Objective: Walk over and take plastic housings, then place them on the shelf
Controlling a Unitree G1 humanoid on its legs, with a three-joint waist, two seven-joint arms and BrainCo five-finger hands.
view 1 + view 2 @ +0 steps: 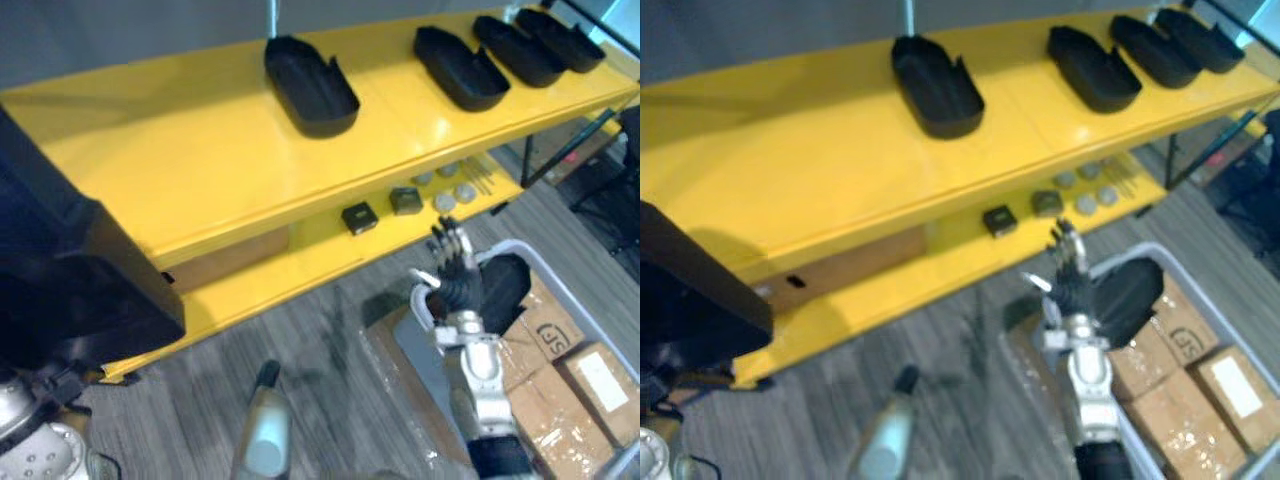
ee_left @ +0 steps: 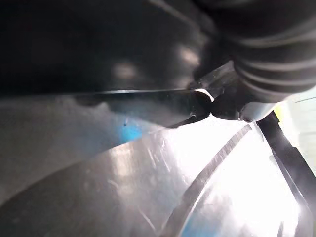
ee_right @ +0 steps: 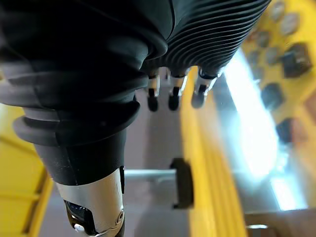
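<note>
Closest in, a black housing [image 1: 70, 290] is looming at the robot's left, hanging over the left end of the yellow shelf [image 1: 180, 160]. In the left wrist view it is pressing right up against the left hand [image 2: 266, 44], and the fingers are hiding behind it, so I cannot tell whether they are gripping. Four housings [image 1: 310, 88] are sitting open side up along the top board, one near the middle and three bunched toward the right end. Further right, the right hand [image 1: 455, 272] is hovering in front of the lower board, fingers [image 3: 173, 98] straight and spread, holding nothing. Small parts [image 1: 360, 217] are lying on that board just beyond it. Beside the hand a grey bin [image 1: 560, 288] is standing on the floor, holding boxes [image 1: 600, 380] and a dark shape [image 1: 508, 285].
</note>
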